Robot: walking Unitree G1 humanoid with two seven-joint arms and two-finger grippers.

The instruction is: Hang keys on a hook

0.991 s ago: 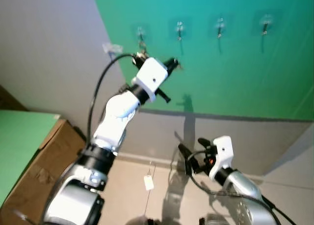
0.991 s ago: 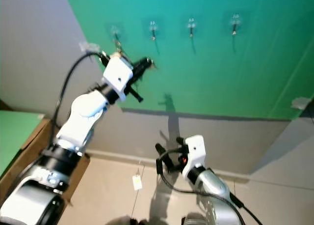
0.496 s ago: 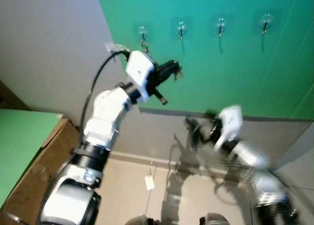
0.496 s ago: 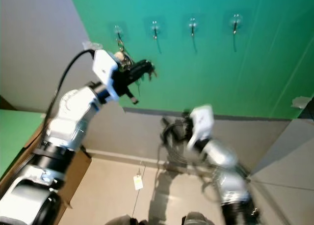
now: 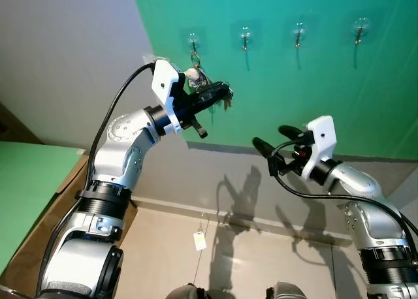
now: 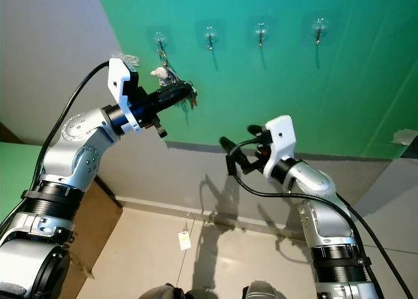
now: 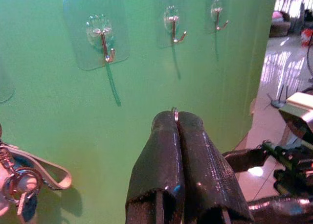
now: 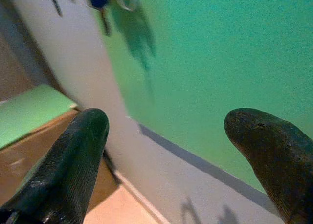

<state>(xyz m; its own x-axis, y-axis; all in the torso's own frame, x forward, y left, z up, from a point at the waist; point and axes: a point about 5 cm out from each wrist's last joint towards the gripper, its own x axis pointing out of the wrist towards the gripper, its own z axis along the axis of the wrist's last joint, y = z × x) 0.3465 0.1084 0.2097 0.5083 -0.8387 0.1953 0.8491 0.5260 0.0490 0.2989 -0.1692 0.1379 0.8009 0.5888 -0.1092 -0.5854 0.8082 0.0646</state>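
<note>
Four clear stick-on hooks line the green wall. A bunch of keys (image 5: 194,75) with a white charm and a strap hangs from the leftmost hook (image 5: 192,40); it also shows in the left wrist view (image 7: 20,187). My left gripper (image 5: 226,89) is raised just right of that bunch, close to the wall. It is shut on a thin metal ring (image 7: 174,111) that peeks out between the tips, and something small dangles under them. My right gripper (image 5: 269,137) is lower and to the right, open and holding nothing, pointing towards the wall.
The other three hooks (image 5: 245,35) (image 5: 298,32) (image 5: 358,31) are bare. A cardboard box (image 5: 46,240) with a green surface (image 5: 26,175) beside it stands at the lower left. A white tag (image 5: 198,241) lies on the tiled floor by the grey wall base.
My right arm has risen a little, with its fingers still apart. My left gripper has swung a little, staying beside the leftmost hook. The head view has shifted slightly.
</note>
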